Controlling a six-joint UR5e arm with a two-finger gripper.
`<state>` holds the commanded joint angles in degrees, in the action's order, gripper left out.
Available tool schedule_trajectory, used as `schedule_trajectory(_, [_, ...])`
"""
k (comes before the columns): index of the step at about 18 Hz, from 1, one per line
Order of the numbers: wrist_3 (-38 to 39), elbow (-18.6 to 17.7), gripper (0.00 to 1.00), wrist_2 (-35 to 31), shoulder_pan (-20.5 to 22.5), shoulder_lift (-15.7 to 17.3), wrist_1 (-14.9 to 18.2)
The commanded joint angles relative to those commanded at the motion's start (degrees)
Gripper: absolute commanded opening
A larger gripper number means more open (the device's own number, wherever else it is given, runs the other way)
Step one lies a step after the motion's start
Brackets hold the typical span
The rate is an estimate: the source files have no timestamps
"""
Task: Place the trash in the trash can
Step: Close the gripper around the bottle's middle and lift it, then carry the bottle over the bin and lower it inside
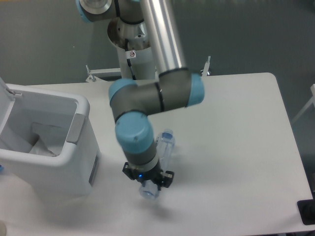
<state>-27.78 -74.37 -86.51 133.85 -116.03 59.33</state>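
Note:
The crushed clear plastic bottle (165,145) is between my gripper's jaws over the white table, its blue cap (168,133) pointing away from me and its base (148,191) toward the front edge. My gripper (147,179) points straight down over the bottle's lower half, a black jaw on each side of it. The wrist hides the fingertips, so I cannot tell whether they are closed on the bottle. The white trash can (81,123) stands at the left with its lid (6,98) up. A white-translucent crumpled sheet (43,141) lies inside it, apparently the packet.
The arm's base (130,49) stands at the table's far edge behind the bottle. The table's right edge (290,137) and front edge are in view. A dark object (307,211) sits at the front right corner.

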Motion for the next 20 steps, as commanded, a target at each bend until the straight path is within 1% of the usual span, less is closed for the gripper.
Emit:
schedule_trajectory(2, [2.0, 3.2, 0.52, 5.4, 1.2, 1.8, 0.0])
schedule_trajectory(3, [2.4, 4.1, 0.52, 6.9, 1.6, 2.7, -0.1])
schedule_trajectory(5, [2.9, 6.4, 0.52, 12.5, 2.0, 4.0, -0.1])
schedule_trajectory(7, [5.4, 8.0, 0.52, 18.3, 2.7, 4.8, -0.3])
schedule_trajectory(9, [6.4, 9.1, 0.52, 23.8, 3.1, 5.5, -1.7])
schedule_trajectory(11, [7.1, 10.3, 0.52, 31.4, 3.1, 5.9, -2.1])
schedule_trajectory(12, [7.3, 10.7, 0.52, 34.5, 3.2, 6.8, -2.2])
schedule_trajectory(15, [7.5, 10.6, 0.52, 38.3, 2.3, 9.0, -2.4])
schedule_trajectory(18, [8.0, 10.2, 0.52, 39.6, 0.5, 10.9, -2.5])
schedule_trajectory(20, [8.0, 10.0, 0.52, 39.8, -1.4, 11.3, -2.5])
